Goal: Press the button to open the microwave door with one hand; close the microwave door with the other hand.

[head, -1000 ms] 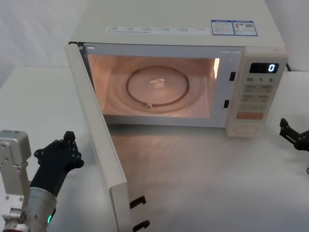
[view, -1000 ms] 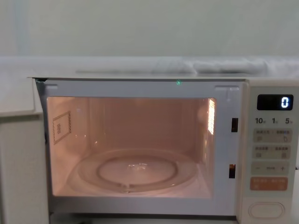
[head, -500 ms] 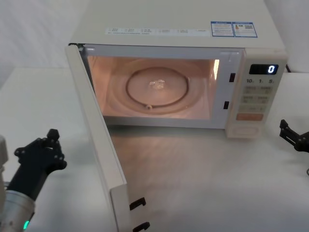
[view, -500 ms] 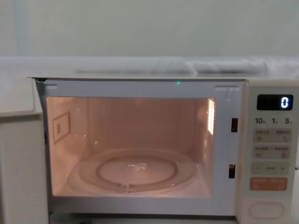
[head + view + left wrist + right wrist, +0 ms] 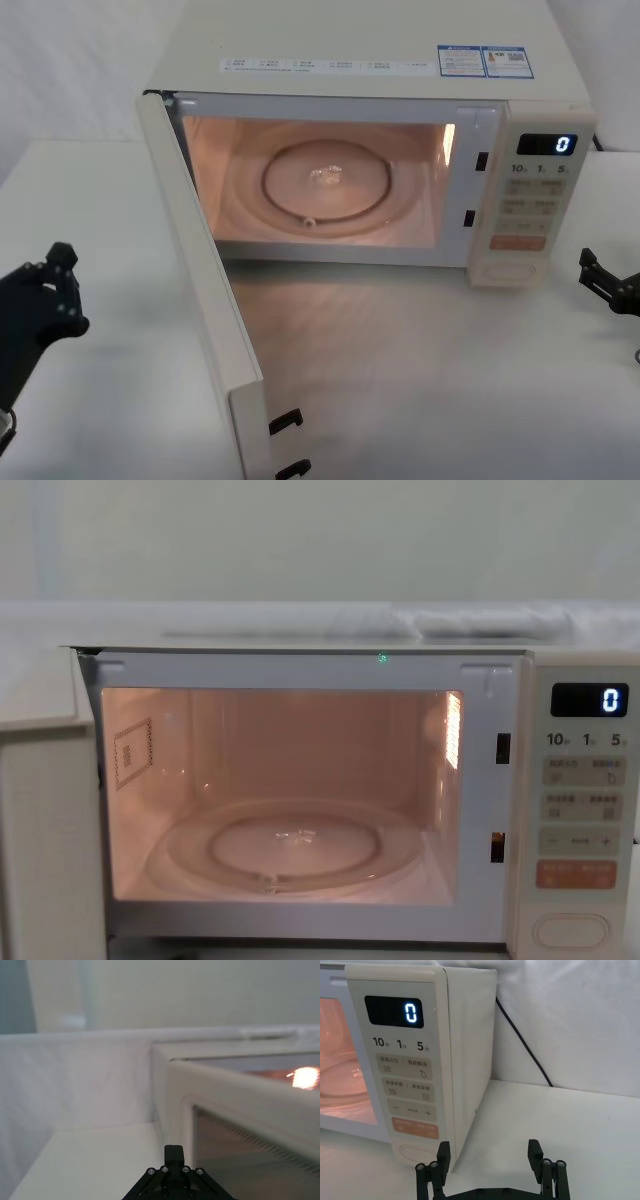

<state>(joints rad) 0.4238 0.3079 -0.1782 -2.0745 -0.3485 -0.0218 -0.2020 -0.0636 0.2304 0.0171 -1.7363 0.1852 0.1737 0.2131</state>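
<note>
microwave door (image 5: pixel 205 300) stands swung wide open on its left hinge, free edge with two black latch hooks pointing to the surface's near edge. cavity lit, glass turntable (image 5: pixel 325 185) bare. it's a stiff, light hinged panel, likely swings easy; no need to grip it, push flat on the outer face near the free edge, away from the window (image 5: pixel 255 1160). button (image 5: pixel 508 268) sits at the bottom of the control panel (image 5: pixel 533 200), untouched now. right end effector (image 5: pixel 490 1157) is spread, low near the surface's right edge, just right of the panel. left end effector (image 5: pixel 45 300) is near the left edge, outside the door, fingers probably pressed together but hard to say. bare surface (image 5: pixel 440 380) in front gives the door plenty of swing room.
</note>
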